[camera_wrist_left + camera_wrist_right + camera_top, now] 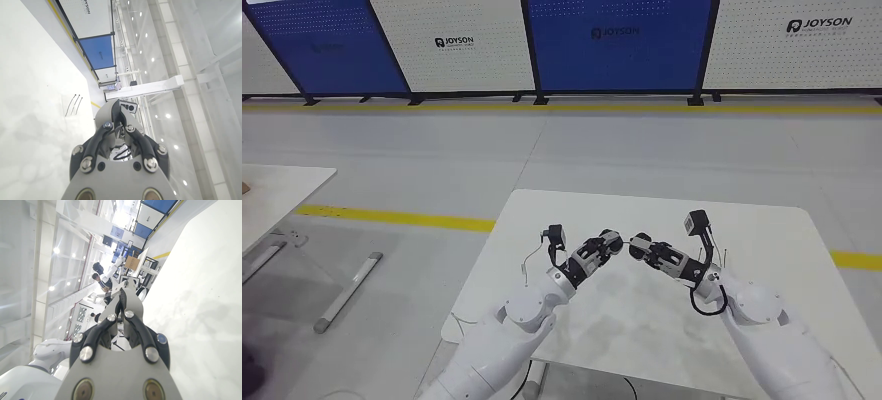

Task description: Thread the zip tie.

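Left gripper [118, 115] has its jaws squeezed right together with no gap showing, and the right gripper [122, 298] is closed up the same way. From the wrist cams it's honestly not possible to tell what either one is pinching, the pads hide it.

In the top view the two grippers sit nose to nose, lifted above the middle of the table [762, 260], nearly touching. There's a thin strand bridging the tips that's most likely the zip tie [622, 243], so it's up in the air between them rather than lying on the table. That would make sense for threading: one side keeps the head steady, the other feeds the tail in, and doing it in the air leaves the tie free to bend into a loop. Which end is on which side, and whether the tail is in the slot yet, is too small to call.

Further out, three spare zip ties [74, 104] lie side by side, flat near the table's edge, well apart from the action. Probably parked there so they stay out of the way.
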`<action>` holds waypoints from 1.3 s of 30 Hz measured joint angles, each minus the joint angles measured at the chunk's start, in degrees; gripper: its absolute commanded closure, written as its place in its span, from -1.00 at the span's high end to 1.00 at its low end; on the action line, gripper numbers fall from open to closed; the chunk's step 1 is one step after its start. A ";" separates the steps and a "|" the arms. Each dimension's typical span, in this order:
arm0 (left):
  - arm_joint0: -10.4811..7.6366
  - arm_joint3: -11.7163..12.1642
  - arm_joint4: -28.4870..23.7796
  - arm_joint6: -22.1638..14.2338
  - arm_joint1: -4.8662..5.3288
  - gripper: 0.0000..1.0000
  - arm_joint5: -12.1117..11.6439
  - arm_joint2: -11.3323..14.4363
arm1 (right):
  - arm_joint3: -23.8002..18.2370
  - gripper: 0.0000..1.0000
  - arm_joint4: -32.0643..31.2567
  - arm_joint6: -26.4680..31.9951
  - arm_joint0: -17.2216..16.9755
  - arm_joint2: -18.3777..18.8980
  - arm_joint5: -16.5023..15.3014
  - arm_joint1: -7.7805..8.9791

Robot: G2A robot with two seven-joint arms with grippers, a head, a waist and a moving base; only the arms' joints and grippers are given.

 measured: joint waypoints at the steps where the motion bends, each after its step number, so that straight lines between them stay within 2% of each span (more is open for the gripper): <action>1: 0.09 -0.12 0.00 0.24 -0.01 1.00 -0.11 -0.04 | 0.00 -1.00 0.00 0.00 0.00 0.00 0.00 0.00; 9: 0.14 -0.24 0.47 0.41 -0.02 1.00 -0.20 -0.01 | -1.47 -1.00 -0.59 -3.59 -1.24 0.38 1.30 -0.21; 14: 0.56 -0.37 1.98 0.96 -0.13 1.00 -1.83 0.31 | -1.35 -1.00 0.12 -5.28 -1.50 0.55 1.69 -0.57; 16: 0.63 -0.23 2.09 0.64 -0.17 0.42 -2.10 0.43 | -1.17 -1.00 0.16 -5.26 -1.43 0.57 1.84 -0.69; 17: 0.63 -0.17 1.86 0.41 -0.20 -0.06 -2.09 0.49 | -1.10 -1.00 0.13 -5.21 -1.40 0.59 1.90 -0.73; 18: 0.59 -0.08 1.50 0.14 -0.23 -0.28 -2.03 0.52 | -1.04 -1.00 0.10 -5.17 -1.38 0.60 1.95 -0.77; 22: 0.13 0.48 0.75 -0.20 -0.36 -0.52 -1.89 0.50 | -0.90 -1.00 -0.13 -5.06 -1.35 0.76 2.07 -0.93; 28: -0.28 0.88 0.30 -0.22 -0.52 -0.74 -1.74 0.47 | -0.89 -1.00 -0.62 -4.82 -1.44 1.06 2.23 -1.08; 30: -0.40 0.96 0.06 -0.28 -0.56 -0.76 -1.55 0.40 | -0.90 -1.00 -0.68 -4.70 -1.47 1.16 2.24 -1.13; 32: -0.55 1.13 -0.08 -0.30 -0.61 -0.66 -1.30 0.36 | -0.89 -1.00 -0.75 -4.57 -1.51 1.25 2.22 -1.19; 34: -0.79 1.45 -0.12 -0.19 -0.68 -0.70 -1.03 0.38 | -0.86 -1.00 -0.81 -4.46 -1.53 1.34 2.19 -1.25; 39: -1.16 1.95 -0.07 0.01 -0.84 -1.00 -0.99 0.56 | -0.77 -1.00 -0.95 -4.21 -1.57 1.53 2.15 -1.39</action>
